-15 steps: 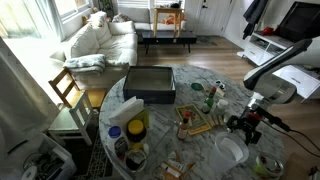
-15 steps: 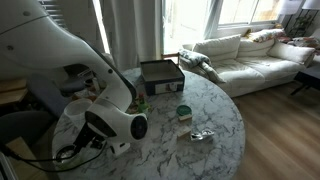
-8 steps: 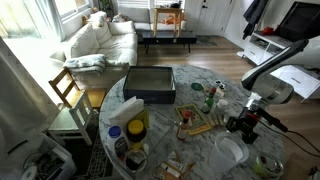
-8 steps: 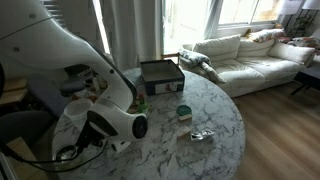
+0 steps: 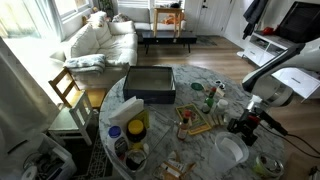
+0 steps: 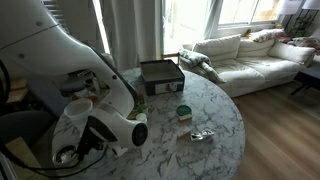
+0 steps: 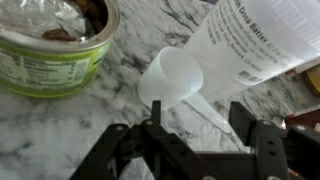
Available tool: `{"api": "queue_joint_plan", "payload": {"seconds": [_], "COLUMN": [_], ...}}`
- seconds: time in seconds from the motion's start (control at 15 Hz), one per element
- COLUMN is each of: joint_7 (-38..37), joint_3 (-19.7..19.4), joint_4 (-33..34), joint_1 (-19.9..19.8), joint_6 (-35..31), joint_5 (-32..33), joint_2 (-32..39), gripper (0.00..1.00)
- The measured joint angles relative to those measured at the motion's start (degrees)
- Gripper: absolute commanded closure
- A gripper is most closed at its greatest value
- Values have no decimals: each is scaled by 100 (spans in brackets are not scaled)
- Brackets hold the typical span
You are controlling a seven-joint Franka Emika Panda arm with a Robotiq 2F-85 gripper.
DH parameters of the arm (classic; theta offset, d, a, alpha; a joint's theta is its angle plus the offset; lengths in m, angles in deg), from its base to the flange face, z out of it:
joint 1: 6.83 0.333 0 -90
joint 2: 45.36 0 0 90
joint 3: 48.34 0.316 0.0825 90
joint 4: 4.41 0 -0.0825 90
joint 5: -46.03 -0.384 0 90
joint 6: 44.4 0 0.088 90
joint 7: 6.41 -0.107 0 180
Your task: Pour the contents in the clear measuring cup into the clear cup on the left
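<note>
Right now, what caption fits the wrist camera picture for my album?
Black claw at a clear plastic measuring cup on marble, between green tin and white bottle.

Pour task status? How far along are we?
Done: the gripper is at the measuring cup, jaws on either side of its handle. In hand: the grasp; it is not clamped yet. The cup lies tipped on the marble table. Left: lift, carry, pour. I cannot pick out the receiving cup in these views.
</note>
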Motion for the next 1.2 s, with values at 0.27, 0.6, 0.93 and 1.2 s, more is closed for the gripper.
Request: {"api": "queue_joint_plan", "payload": {"seconds": [0.27,0.6,0.93,1.2], "joint_7": [390,755,987,1114], "joint_3": [57,101,111,111], "joint_4": [15,41,53,68], "joint_1": [-67,-117,-125,-133], "joint_6": [18,98,120,128], "joint_5": [-218,-449,-531,-557], "joint_2": [49,97,170,230], "gripper": [40,50,63,63]}}
